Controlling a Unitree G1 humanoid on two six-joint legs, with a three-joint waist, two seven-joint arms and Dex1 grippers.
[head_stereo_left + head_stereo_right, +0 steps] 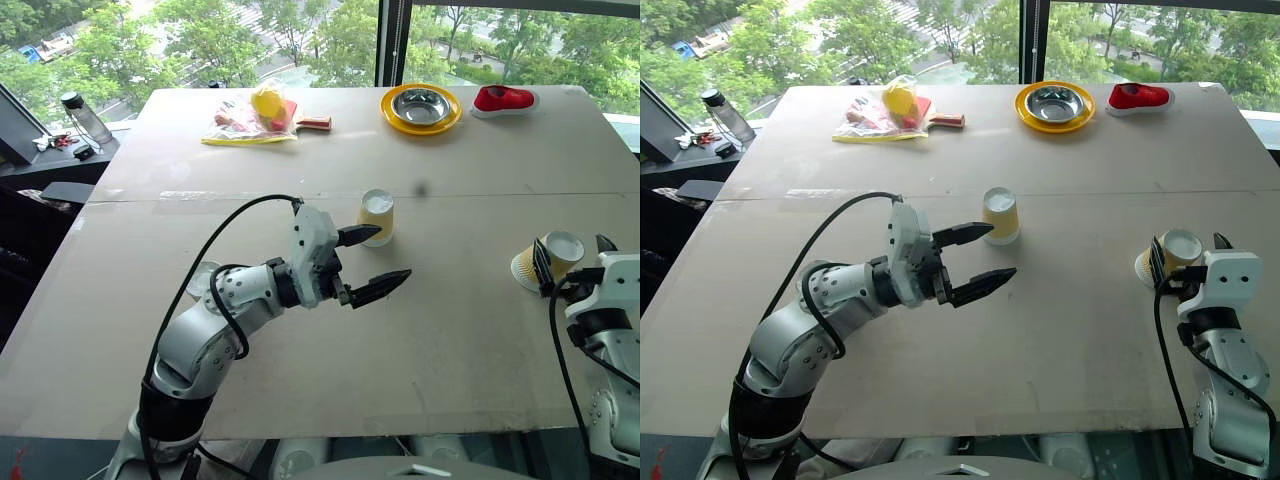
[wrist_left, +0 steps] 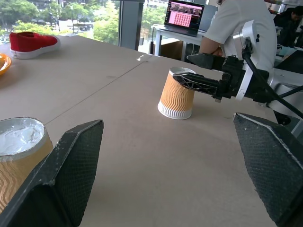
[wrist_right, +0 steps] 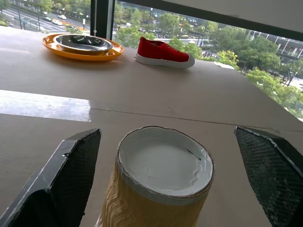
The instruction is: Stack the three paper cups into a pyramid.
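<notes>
Yellow-tan ribbed paper cups are spread across the bare board table (image 1: 480,330), all inverted with their white bases up. One cup (image 1: 377,217) stands near the middle of the table, just beyond the left gripper (image 1: 372,262), whose two black fingers are spread wide and hold nothing; the upper finger reaches close to this cup's side, though contact cannot be confirmed. A second cup (image 1: 548,262) stands at the right edge, between the widely parted fingers of the right gripper (image 1: 1186,256), bracketed but not clamped. A third cup (image 1: 204,279) is partly hidden behind the left forearm, so its pose cannot be told. No pyramid has been built yet; the cups are well apart.

The step in hand is judged to be the grasp of the right-hand cup. It would best be done by centring the cup between the fingers before closing, and by closing gently on the ribbed wall below the base rim, since thin paper is easily crushed or tipped. The cup should be kept upright on its mouth while carried, then set down just beside the central cup, walls touching, so the two bases can bear the third. Left-gripper fingers should be kept clear of the central cup to avoid knocking it.

A yellow plate with a steel bowl (image 1: 421,108) and a red shoe (image 1: 504,99) lie at the far edge, out of the way.
</notes>
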